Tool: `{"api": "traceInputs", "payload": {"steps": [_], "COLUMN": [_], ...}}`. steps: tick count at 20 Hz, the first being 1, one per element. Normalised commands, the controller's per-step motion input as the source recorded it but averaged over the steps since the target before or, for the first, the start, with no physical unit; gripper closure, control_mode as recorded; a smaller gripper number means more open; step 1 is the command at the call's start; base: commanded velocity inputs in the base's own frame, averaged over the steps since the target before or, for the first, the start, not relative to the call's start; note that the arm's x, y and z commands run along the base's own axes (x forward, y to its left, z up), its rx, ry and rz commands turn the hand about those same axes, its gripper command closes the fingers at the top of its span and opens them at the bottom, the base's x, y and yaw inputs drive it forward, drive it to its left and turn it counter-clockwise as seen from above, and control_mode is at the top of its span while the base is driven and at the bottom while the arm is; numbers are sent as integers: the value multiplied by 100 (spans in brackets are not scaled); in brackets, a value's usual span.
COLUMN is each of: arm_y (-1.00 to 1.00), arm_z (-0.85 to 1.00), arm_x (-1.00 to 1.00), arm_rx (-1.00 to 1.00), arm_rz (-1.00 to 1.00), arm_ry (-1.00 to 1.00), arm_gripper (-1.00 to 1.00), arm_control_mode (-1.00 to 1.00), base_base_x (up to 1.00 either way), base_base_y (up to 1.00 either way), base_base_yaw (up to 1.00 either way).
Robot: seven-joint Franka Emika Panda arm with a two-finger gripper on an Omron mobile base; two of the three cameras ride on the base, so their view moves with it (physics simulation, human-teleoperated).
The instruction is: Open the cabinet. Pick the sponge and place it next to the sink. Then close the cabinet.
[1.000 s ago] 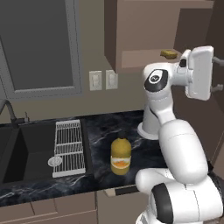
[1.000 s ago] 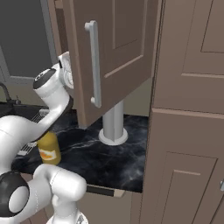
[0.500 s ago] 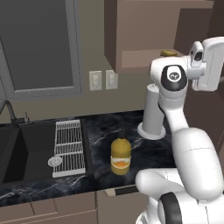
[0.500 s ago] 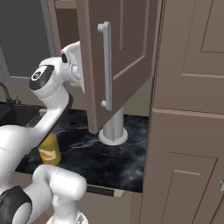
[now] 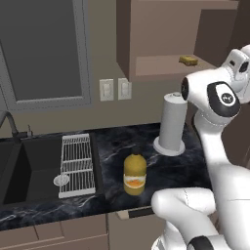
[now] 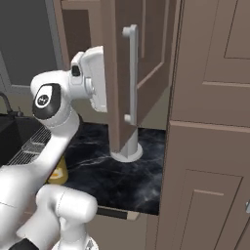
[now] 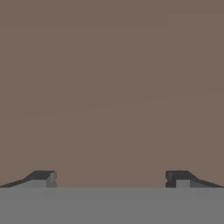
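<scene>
Two dark fingertips point(image 7: 43, 177) sit wide apart at the bottom of the hand view, gripping nothing, facing flat brown wood. At right base view's centre, the arm is raised and bent, its hand pressed against the inner face of the open cabinet point(image 6: 146, 63) door. Upper right in the left base view, the sponge point(image 5: 188, 60) lies on the cabinet shelf; the sink point(image 5: 29, 163) is lower left.

The sponge point(image 5: 188, 60) lies on the open cabinet point(image 5: 161, 39) shelf — above a paper-towel roll point(image 5: 173, 122). On the dark countertop point(image 5: 161, 161) a yellow-orange bottle point(image 5: 135, 174) stands just right of the sink point(image 5: 34, 166) — its white rack point(image 5: 77, 163) alongside.
</scene>
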Motion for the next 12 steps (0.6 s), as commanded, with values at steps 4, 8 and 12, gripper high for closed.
{"api": "traceInputs", "payload": {"steps": [4,8,12], "arm_y": [-60,1,54], "arm_z": [-15,-3,0], "arm_x": [0,0,0], "arm_rx": [0,3,12], "arm_rz": [3,2,1], "arm_ry": [0,0,0], "arm_gripper": [-100,-100,-100], "arm_control_mode": [-100,-100,-100], "base_base_x": [0,0,0], "base_base_y": [0,0,0], "base_base_yaw": [0,0,0]}}
